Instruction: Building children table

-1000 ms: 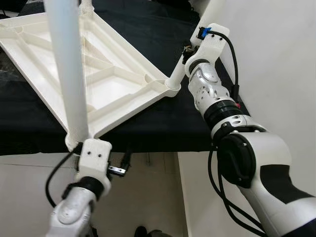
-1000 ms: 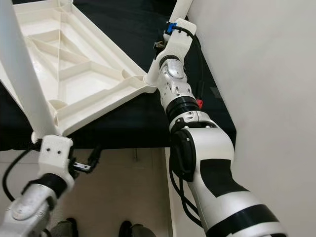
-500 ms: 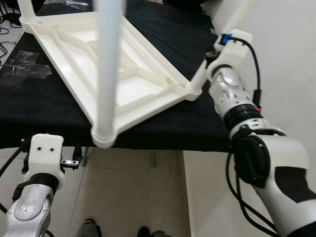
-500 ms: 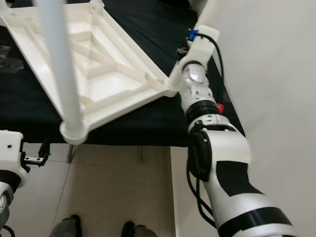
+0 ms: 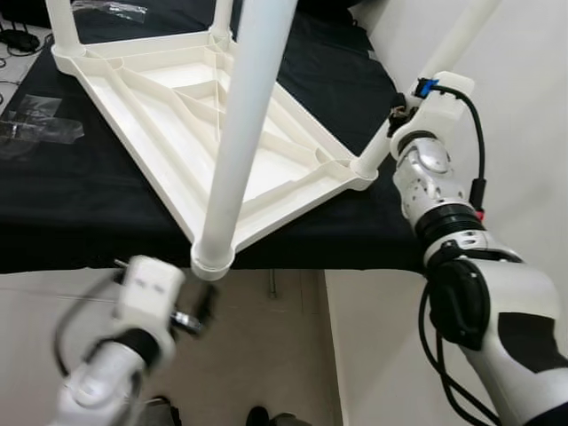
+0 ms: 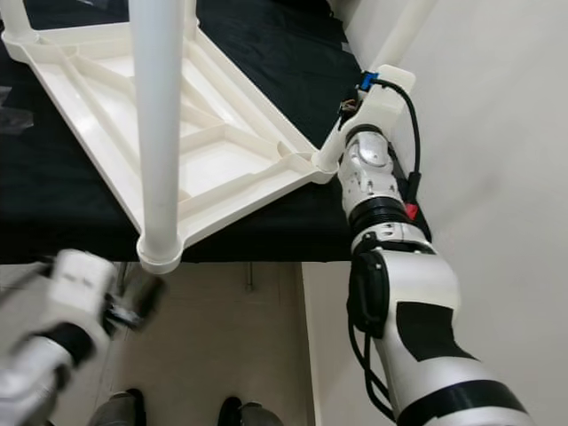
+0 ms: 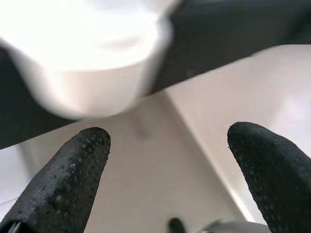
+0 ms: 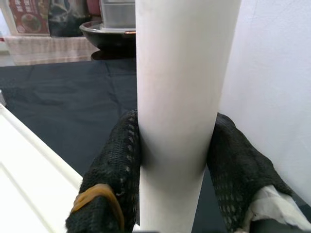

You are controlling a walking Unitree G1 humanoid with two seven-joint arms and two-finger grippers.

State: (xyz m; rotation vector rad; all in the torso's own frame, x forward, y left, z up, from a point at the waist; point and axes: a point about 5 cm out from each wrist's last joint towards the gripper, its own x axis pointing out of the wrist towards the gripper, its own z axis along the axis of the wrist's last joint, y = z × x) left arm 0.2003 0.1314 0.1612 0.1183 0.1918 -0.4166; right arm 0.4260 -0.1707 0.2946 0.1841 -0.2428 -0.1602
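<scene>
In the right wrist view the fingers (image 8: 119, 165) of the right gripper (image 8: 177, 165) are closed on a white leg (image 8: 182, 87), one on each side. This leg stands in the corner socket of the upturned tabletop (image 5: 177, 115), which lies on the black desk (image 5: 62, 213). The left gripper (image 7: 167, 170) hangs wide open and empty, below the near leg (image 5: 244, 133); its picture is blurred, so the gap is perhaps misjudged. The plastic seems light, stiff and smooth; a leg is best held low, near the socket.

Black-covered table (image 5: 106, 213); upturned white tabletop (image 5: 191, 133), clear plastic wrap (image 5: 31, 133) beside it.
</scene>
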